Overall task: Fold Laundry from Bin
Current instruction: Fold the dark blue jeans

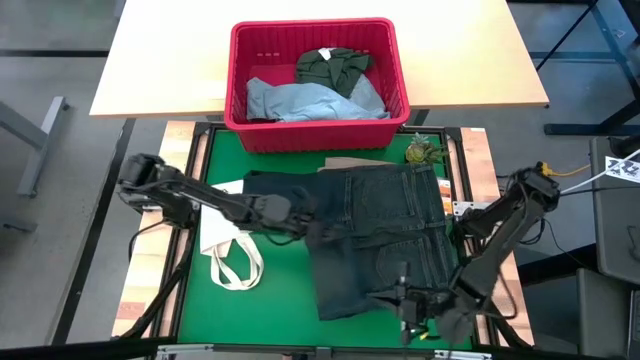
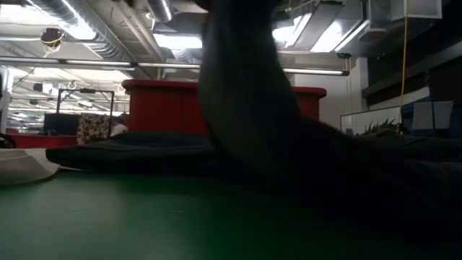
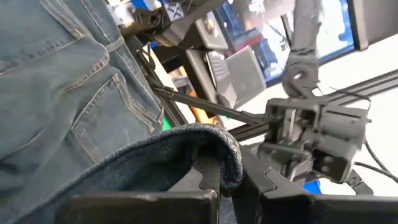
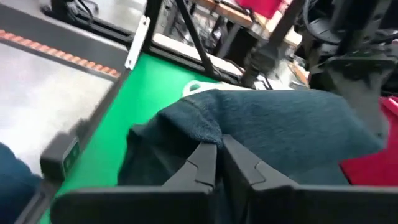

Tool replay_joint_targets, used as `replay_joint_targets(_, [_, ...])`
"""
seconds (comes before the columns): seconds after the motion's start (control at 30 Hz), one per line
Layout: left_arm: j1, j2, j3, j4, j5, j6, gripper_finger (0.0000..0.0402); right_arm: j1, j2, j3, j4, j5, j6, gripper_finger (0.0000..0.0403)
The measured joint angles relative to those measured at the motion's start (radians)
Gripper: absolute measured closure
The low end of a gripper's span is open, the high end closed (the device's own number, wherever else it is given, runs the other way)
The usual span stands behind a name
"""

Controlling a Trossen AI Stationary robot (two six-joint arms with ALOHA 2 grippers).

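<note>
Dark navy denim jeans point(image 1: 375, 235) lie spread on the green table point(image 1: 275, 300) at the centre of the high view, just below the large red plastic bin point(image 1: 316, 82) at upper centre, which holds a light blue garment point(image 1: 305, 100) and a dark olive-green piece point(image 1: 333, 66). The left end effector point(image 1: 300, 222) is clamped on the jeans' left edge. The right end effector point(image 1: 408, 298), at lower right, pinches the jeans' lower hem. A white tote bag with looped straps point(image 1: 228, 255) lies at lower left.
</note>
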Motion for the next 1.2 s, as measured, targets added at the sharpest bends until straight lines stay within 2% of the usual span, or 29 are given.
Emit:
replay_joint_targets(0.2, [0.058, 0.167, 0.163, 0.001, 0.136, 0.003, 0.0389, 0.121, -0.100, 0.000, -0.317, 0.088, 0.278, 0.0395])
replay_joint_targets(0.4, [0.092, 0.308, 0.328, -0.001, 0.194, 0.058, 0.0389, 0.216, -0.160, 0.000, -0.704, 0.087, 0.688, 0.0399])
replay_joint_targets(0.5, [0.103, 0.372, 0.410, -0.001, 0.202, 0.095, 0.0389, 0.258, -0.170, 0.000, -0.869, 0.050, 0.857, 0.0397])
replay_joint_targets(0.67, [0.119, 0.481, 0.536, 0.000, 0.203, 0.147, 0.0389, 0.317, -0.175, 0.000, -1.078, -0.081, 1.050, 0.0393])
replay_joint_targets(0.8, [0.128, 0.564, 0.628, 0.000, 0.202, 0.174, 0.0389, 0.356, -0.174, 0.000, -1.177, -0.216, 1.151, 0.0397])
replay_joint_targets(1.03, [0.143, 0.677, 0.727, -0.001, 0.195, 0.184, 0.0389, 0.410, -0.174, -0.001, -1.228, -0.473, 1.270, 0.0393])
replay_joint_targets(1.2, [0.143, 0.711, 0.738, -0.002, 0.171, 0.185, 0.0389, 0.427, -0.174, -0.009, -1.220, -0.583, 1.344, 0.0396])
